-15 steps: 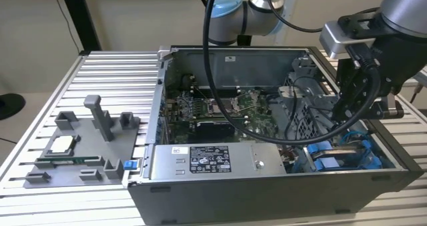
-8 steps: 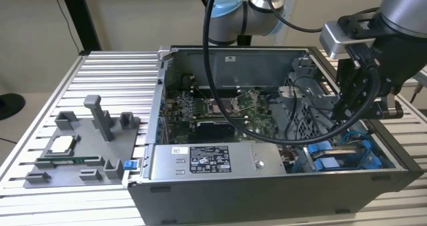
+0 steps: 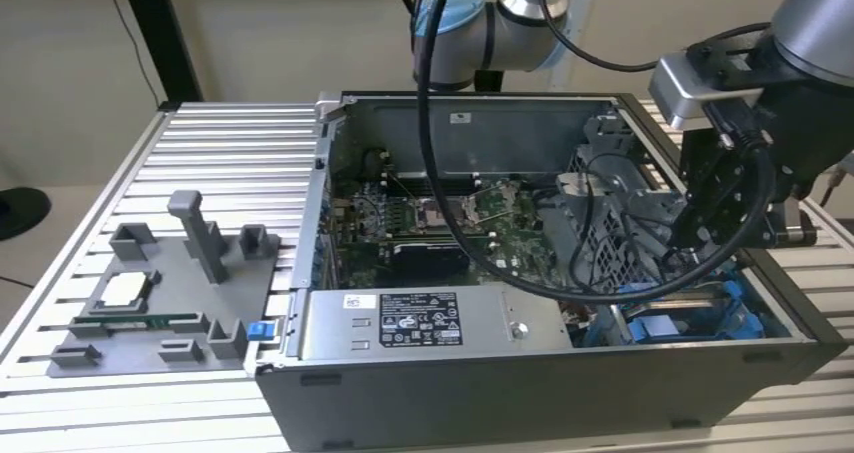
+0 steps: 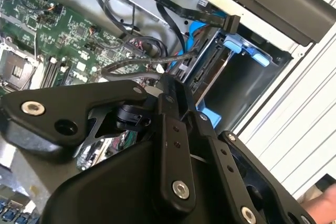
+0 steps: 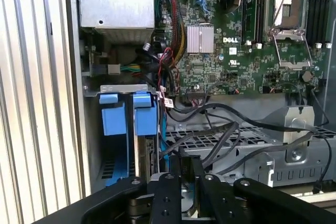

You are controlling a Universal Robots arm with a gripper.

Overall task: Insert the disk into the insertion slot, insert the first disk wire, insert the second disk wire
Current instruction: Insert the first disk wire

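The disk stands edge-on in the insertion slot, between the bright blue rails at the case's near corner on the exterior view's right. In the second wrist view the disk sits behind the slot's blue tabs. My gripper reaches down into the case just over this bay. In both wrist views its tip is narrowly closed where dark wires meet the disk's end, and it seems to pinch one wire's end. Another black wire connector hangs free above the blue tabs.
The open computer case lies on a slatted table. A labelled grey power-supply box fills its front, with the green motherboard behind it. A perforated grey cage with loose cables borders the bay. A grey fixture plate holds parts on the exterior view's left.
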